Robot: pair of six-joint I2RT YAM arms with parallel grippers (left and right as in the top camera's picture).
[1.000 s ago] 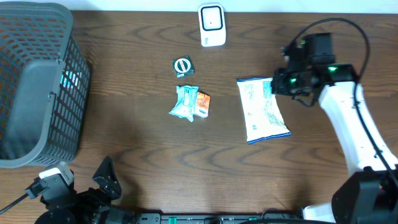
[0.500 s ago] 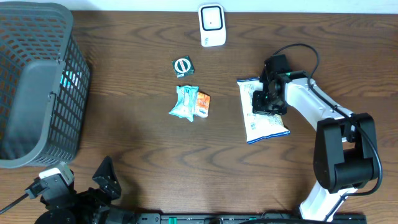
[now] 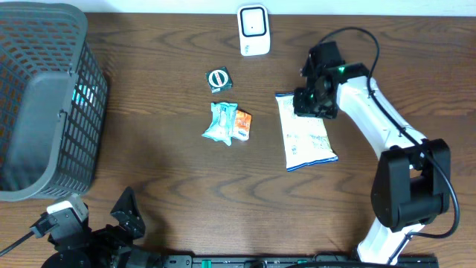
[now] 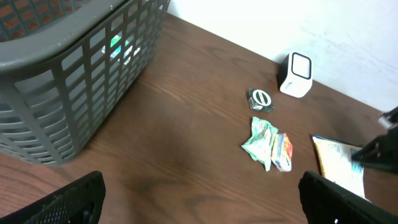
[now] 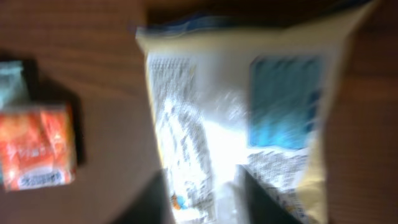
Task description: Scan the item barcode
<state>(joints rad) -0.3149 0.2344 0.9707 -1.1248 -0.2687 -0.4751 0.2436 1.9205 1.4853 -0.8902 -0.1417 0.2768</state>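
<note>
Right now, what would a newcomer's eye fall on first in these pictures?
The white right arm stands out first: it bends in from the right, and the right gripper is over the far end of a white and blue bag lying flat on the dark table. Next comes the large grey basket at the left edge. A small white scanner stands at the far edge.
</note>
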